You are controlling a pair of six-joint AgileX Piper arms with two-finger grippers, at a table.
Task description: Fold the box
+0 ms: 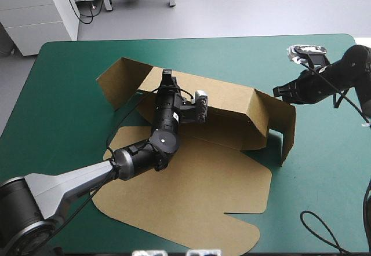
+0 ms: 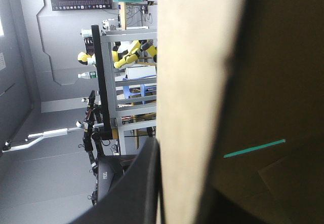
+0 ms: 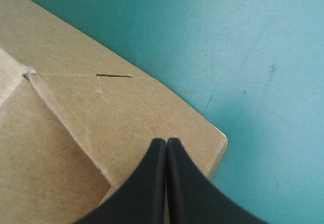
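Left pincer [image 1: 167,75] clamps box [image 1: 232,102], right pincer [image 3: 166,142] closed

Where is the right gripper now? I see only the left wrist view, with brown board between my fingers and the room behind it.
Observer: The right gripper is at the right end of the box, by the top of its raised side flap.
Operator: Are its fingers open, or do they hold board?
Observer: Shut, with no board between them; in the right wrist view they meet over a corner of board, teal-green cover beyond.
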